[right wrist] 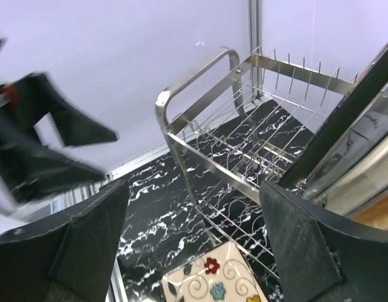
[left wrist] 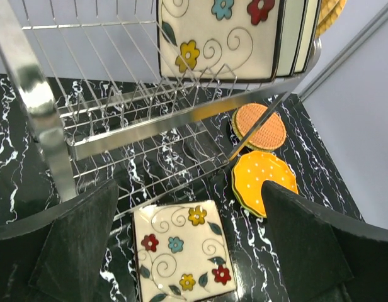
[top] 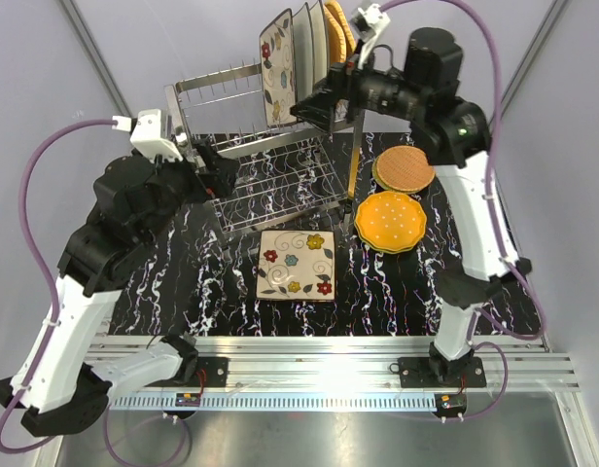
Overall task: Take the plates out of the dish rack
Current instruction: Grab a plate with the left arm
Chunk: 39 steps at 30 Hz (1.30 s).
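Overhead, I get the whole dish rack [top: 270, 180] on the black marbled desk [top: 183, 292]. Plates stand in its top prongs at the far right end, with the standing floral plate [top: 277, 70] in front and a woven plate [top: 340, 27] at the back. Three more lie flat on the desk: a flat floral plate [top: 297, 265] in front of the rack, and an orange dotted plate [top: 390, 221] and a round woven plate [top: 404, 168] to its right.

My left arm is bent in toward the rack's left end. Its wrist camera shows me the left hand [left wrist: 191, 189], which is wide with nothing between the fingers. That view cuts the standing floral plate off at the top.

My right arm reaches up and across to the top tier. The right hand [right wrist: 194, 189] is also spread wide and holds nothing. A dark plate edge [right wrist: 345, 113] sits just past one finger.

Overhead, the right fingers are lost against the dark wrist, so I cannot tell whether they touch a plate. The left arm [right wrist: 30, 145] is a blur in the right wrist view.
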Each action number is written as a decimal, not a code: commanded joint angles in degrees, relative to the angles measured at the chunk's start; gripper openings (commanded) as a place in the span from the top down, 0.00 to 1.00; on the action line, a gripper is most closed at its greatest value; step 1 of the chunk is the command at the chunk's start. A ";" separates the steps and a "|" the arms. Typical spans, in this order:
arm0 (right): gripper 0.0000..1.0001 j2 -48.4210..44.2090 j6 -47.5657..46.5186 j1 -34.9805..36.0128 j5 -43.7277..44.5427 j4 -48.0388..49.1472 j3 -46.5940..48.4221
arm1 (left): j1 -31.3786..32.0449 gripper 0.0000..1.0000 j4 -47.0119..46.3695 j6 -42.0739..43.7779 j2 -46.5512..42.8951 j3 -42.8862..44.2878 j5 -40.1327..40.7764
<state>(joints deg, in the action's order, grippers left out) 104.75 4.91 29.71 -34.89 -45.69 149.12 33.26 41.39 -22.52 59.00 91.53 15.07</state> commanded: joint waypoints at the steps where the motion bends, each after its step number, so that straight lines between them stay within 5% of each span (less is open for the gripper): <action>1: 0.10 5.80 4.94 3.68 8.95 0.15 7.92 | -0.39 0.01 -1.13 -0.94 -4.23 -2.39 -1.54; 5: 0.08 4.41 4.24 6.32 19.93 7.44 3.21 | -0.47 0.01 -1.48 -1.12 -7.49 -5.21 -0.13; 13: 0.00 4.24 0.19 7.82 26.36 10.01 1.09 | -0.56 0.01 -6.84 0.55 -7.86 -6.81 -1.18; 20: 0.00 -4.72 -9.56 6.59 33.83 19.14 -11.02 | -1.43 0.05 -9.39 -2.78 3.56 4.35 -7.59; 27: 0.00 -12.80 -3.52 -4.30 29.80 14.14 -19.99 | -4.25 0.21 -10.01 -13.06 20.86 21.84 -16.38; 39: 0.00 -27.66 -2.45 -12.84 25.58 15.72 -45.22 | -4.16 0.34 -4.83 -14.13 40.30 44.16 -15.16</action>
<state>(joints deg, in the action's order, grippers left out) 79.64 1.08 17.96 -7.33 -32.51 107.35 29.23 35.62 -36.29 97.25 131.04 1.19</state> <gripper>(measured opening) 0.993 0.667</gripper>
